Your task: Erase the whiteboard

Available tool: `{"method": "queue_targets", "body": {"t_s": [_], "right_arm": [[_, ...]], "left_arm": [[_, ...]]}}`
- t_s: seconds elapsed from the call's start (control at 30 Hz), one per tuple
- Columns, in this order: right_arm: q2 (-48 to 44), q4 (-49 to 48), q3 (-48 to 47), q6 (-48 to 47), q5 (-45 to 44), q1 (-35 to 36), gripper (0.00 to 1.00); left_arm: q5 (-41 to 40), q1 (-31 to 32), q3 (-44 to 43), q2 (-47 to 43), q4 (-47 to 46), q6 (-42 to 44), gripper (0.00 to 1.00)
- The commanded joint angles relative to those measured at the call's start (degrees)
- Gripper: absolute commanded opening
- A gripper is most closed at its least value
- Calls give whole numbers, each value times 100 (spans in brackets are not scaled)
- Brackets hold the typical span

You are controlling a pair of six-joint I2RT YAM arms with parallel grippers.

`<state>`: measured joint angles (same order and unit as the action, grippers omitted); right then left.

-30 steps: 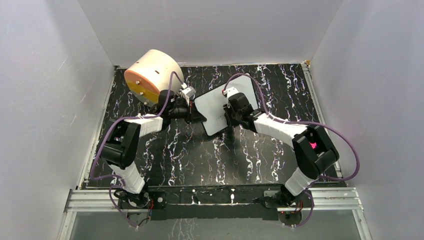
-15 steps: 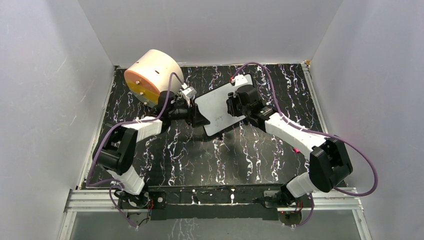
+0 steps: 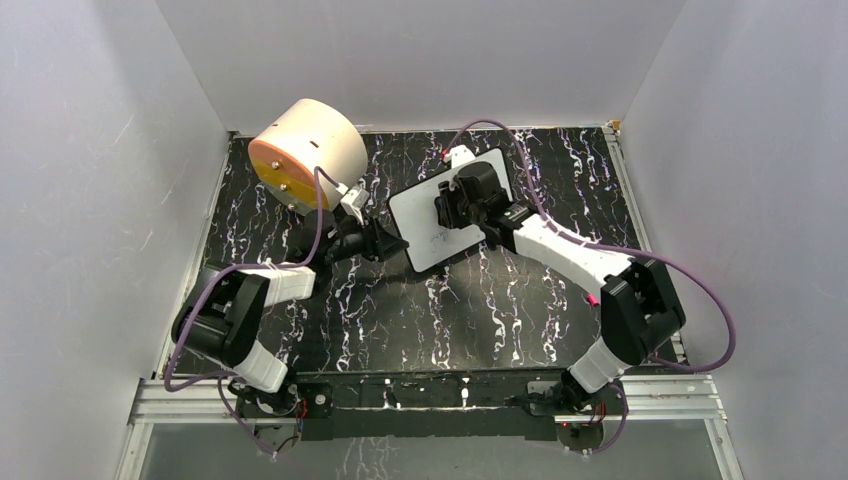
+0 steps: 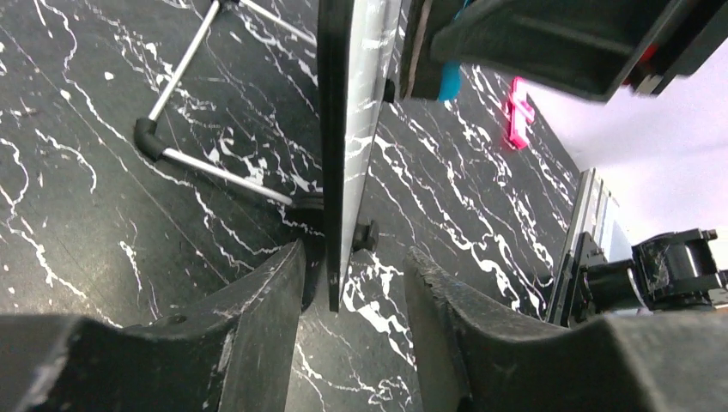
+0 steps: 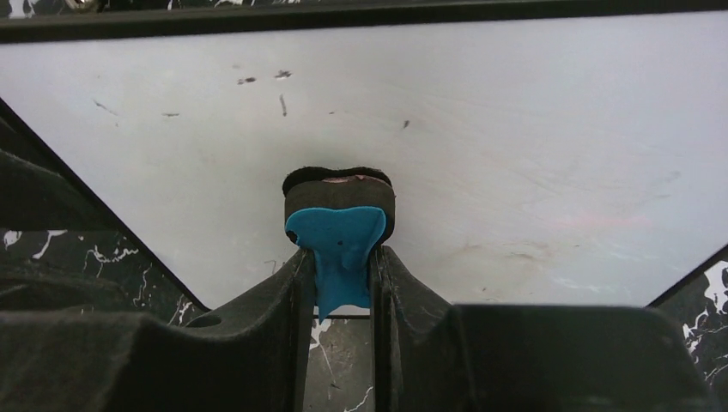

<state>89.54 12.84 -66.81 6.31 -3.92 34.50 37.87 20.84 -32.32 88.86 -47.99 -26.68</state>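
Observation:
The whiteboard (image 3: 432, 222) stands tilted at the middle back of the table, with faint marks on its white face (image 5: 515, 154). My right gripper (image 3: 452, 208) is shut on a blue eraser (image 5: 337, 245), whose black felt pad presses on the board's face. My left gripper (image 3: 392, 240) is at the board's left edge. In the left wrist view the board (image 4: 343, 129) shows edge-on between my open left fingers (image 4: 266, 300), with the left finger close to it and a gap on the right.
A large cream cylinder with an orange face (image 3: 305, 150) stands at the back left, close to my left arm. The board's metal stand legs (image 4: 215, 167) lie on the black marbled table (image 3: 520, 320). White walls enclose three sides.
My right gripper has slid the eraser across the board toward its upper left. My left arm has moved only slightly, its gripper staying at the board's left edge.

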Motion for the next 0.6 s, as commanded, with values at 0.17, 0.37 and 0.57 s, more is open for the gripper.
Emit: {"method": "queue_targets", "body": {"t_s": [0.17, 0.37, 0.57], "right_arm": [[236, -622, 55, -527, -134, 343, 10], [170, -1909, 915, -538, -483, 535, 9], [284, -2177, 1194, -479, -714, 565, 8]], "left_arm": [[-178, 22, 23, 443, -1494, -668, 37], [-68, 85, -92, 785, -1758, -676, 34], [-68, 146, -282, 855, -1433, -479, 9]]}}
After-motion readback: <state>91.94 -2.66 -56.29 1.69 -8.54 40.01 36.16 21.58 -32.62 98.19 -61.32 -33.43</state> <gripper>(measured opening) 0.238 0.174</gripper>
